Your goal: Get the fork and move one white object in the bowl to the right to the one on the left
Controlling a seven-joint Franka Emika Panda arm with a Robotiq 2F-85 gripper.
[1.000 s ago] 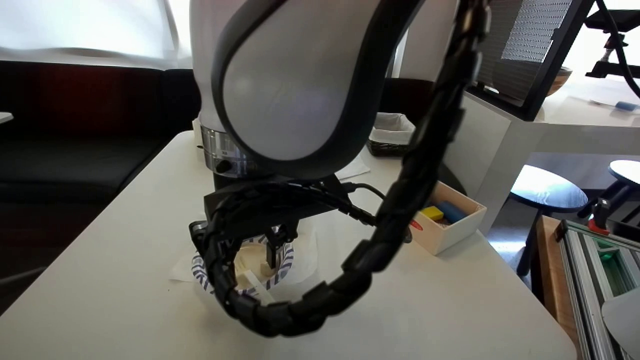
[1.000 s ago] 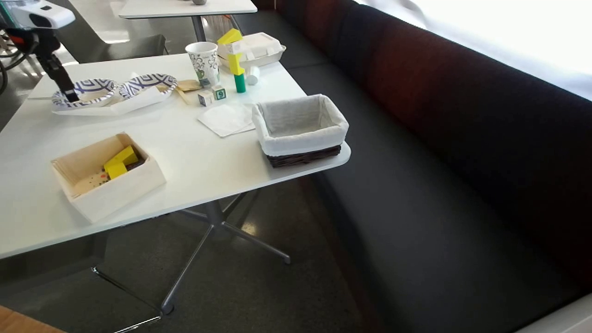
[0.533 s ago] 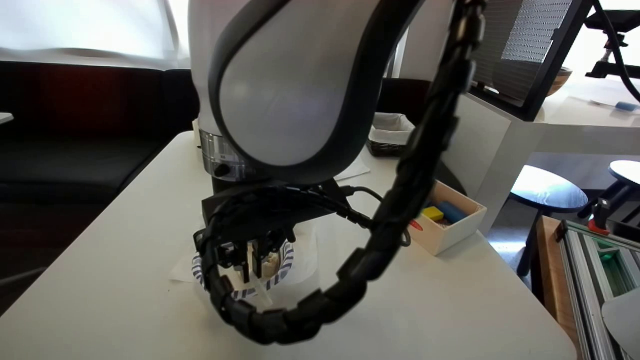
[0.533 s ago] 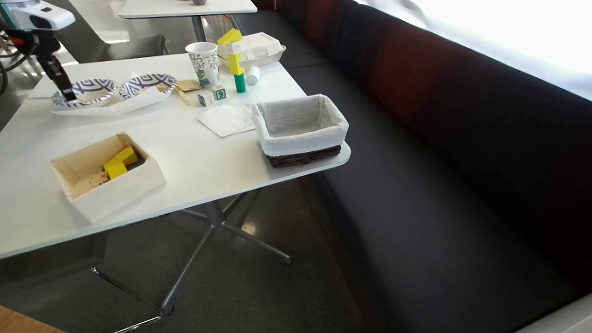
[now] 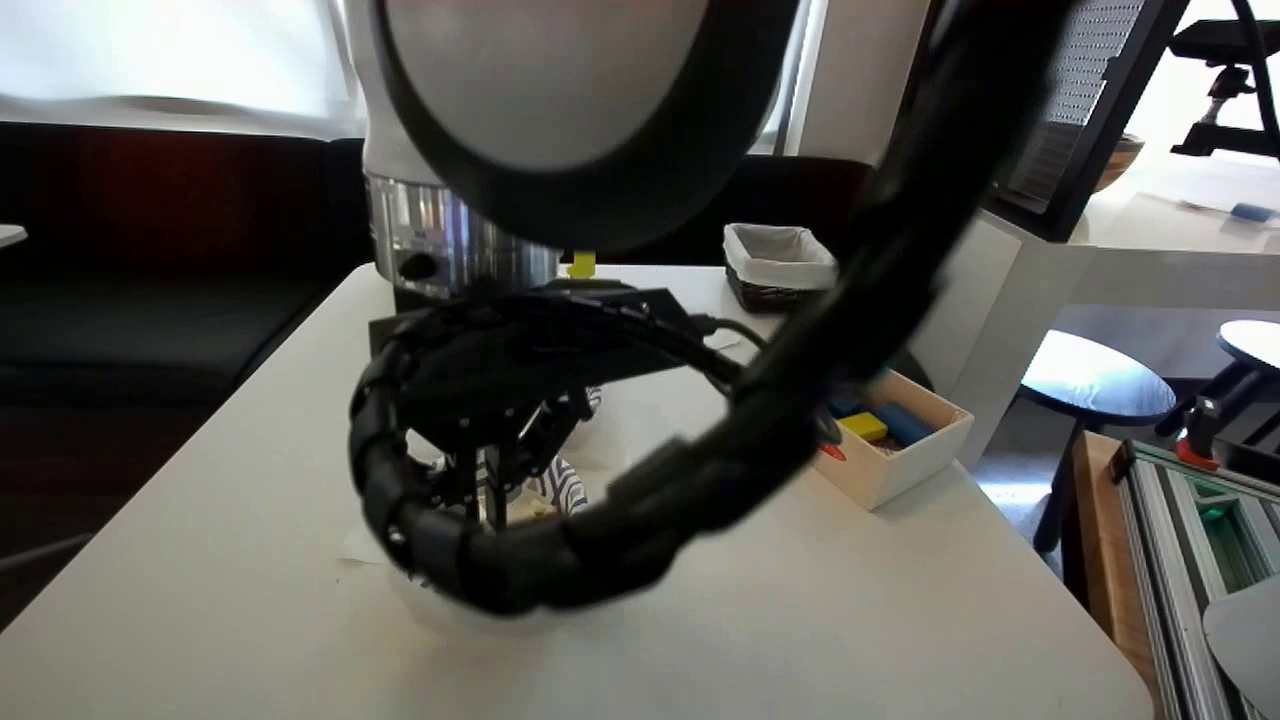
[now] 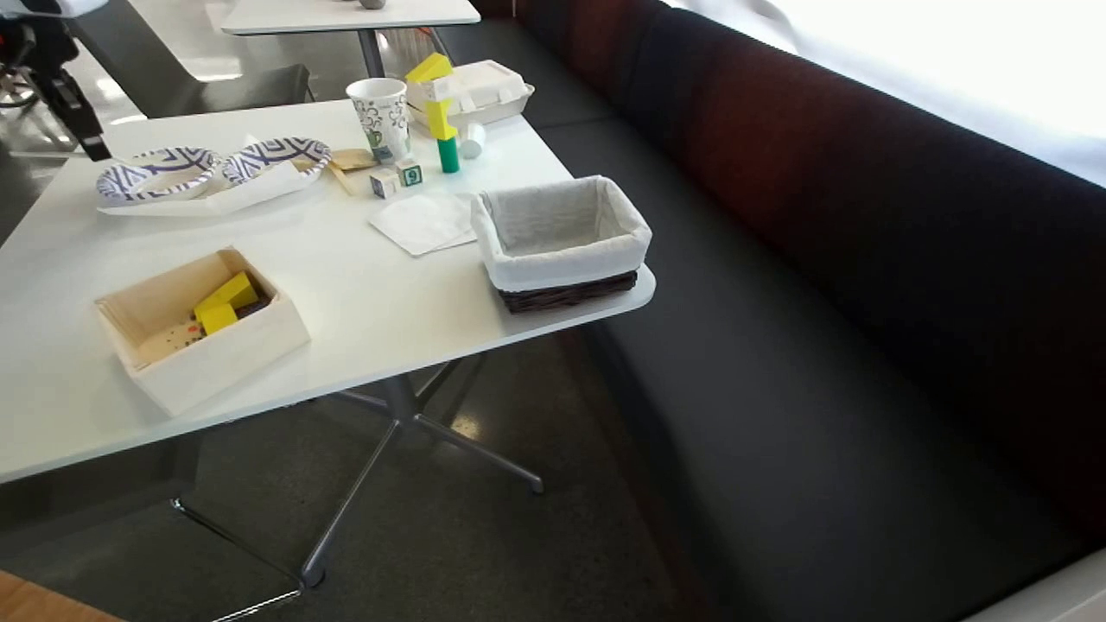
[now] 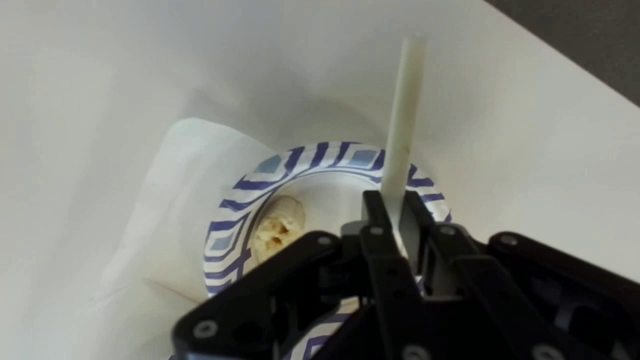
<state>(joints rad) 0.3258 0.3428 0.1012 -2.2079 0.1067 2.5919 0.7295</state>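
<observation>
Wrist view: your gripper enters from bottom of frame, jaws clamped on fork. Its white shaft runs toward top of frame, past rim of bowl and over table; lower part hidden behind your gripper. Cream lump lies in bowl, mid-frame, left of your gripper. In an exterior view, your gripper hangs at upper left of frame near same bowl; other bowl sits just right of it. In an exterior view, blurred cable hides part of same bowl.
</observation>
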